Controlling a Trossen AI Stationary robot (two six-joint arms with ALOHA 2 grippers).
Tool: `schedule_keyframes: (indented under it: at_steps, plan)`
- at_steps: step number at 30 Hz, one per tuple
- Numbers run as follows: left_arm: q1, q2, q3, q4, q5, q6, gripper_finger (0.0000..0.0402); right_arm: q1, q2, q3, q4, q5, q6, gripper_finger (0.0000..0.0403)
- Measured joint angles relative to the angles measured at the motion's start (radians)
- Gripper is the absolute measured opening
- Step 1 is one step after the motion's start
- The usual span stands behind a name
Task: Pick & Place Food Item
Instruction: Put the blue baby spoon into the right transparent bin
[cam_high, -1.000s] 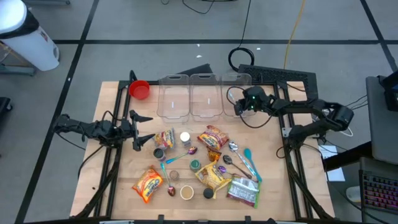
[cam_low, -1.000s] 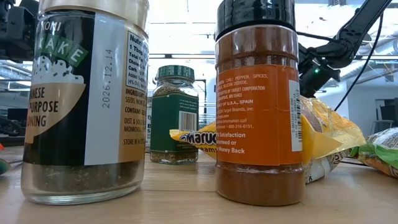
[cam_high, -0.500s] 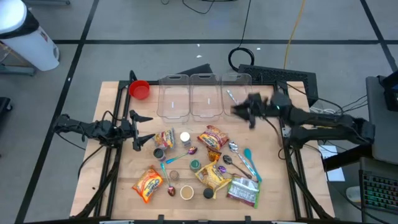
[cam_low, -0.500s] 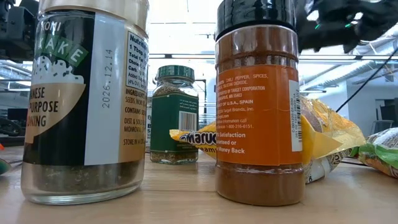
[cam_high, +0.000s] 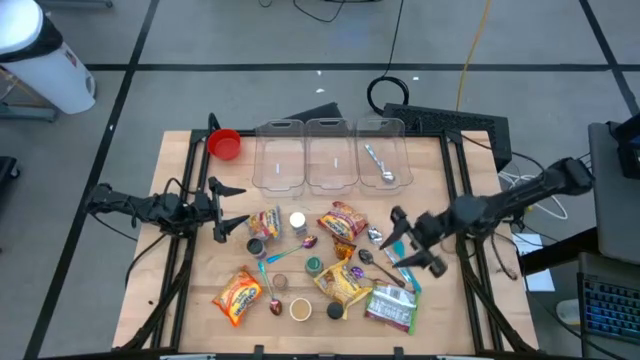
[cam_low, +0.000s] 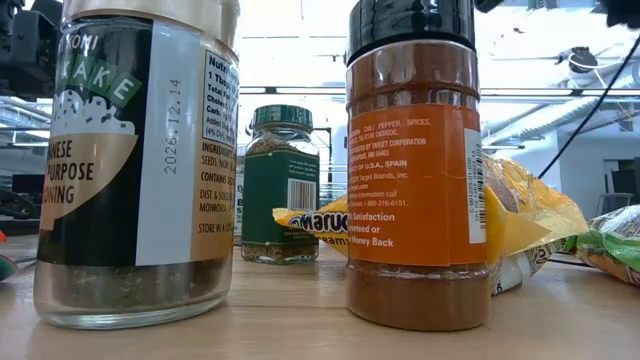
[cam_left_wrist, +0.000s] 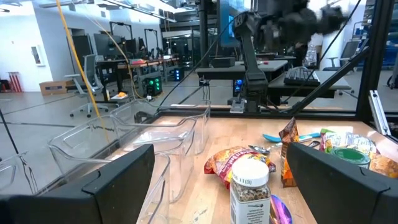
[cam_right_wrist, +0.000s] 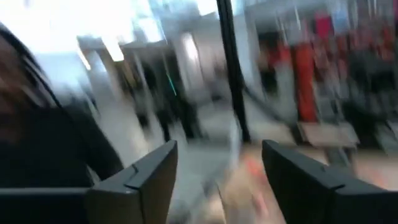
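The right gripper (cam_high: 412, 247) hangs over the right half of the table, above the loose spoons, its two fingers spread apart with nothing between them; the right wrist view shows the same gap, with only blurred room beyond. The left gripper (cam_high: 222, 212) waits at the left side of the table, fingers spread wide and empty, level with the seasoning jar (cam_high: 297, 221).

The metal spoon (cam_high: 379, 166) lies inside the rightmost clear bin (cam_high: 360, 128) of the three at the far edge of the table. Its long axis runs diagonally across the bin floor: the handle end points toward the far left corner of the bin, the bowl end toward the near right. It is slim, silver and shiny; whether the bowl faces up or down cannot be told. It lies alone in that bin and well apart from the right gripper.

Below the bins the wooden table (cam_high: 190, 300) carries a scatter of snack packets (cam_high: 238, 296), small jars and more spoons, among them a teal spoon (cam_high: 402, 259) just beside the right gripper. A red bowl (cam_high: 225, 144) sits at the far left corner
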Motion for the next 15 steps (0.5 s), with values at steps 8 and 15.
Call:
schedule_keyframes:
  at_steps: [8,15]
  plan:
    - [0.0,0.0,0.0,0.0,0.0,0.0,0.0374,0.052,0.039,0.062,-0.669,0.319,0.161,0.024]
    - [0.0,0.0,0.0,0.001,0.0,0.0,0.0374,-0.004,0.031,-0.126,-0.69,0.333,0.446,0.0222]
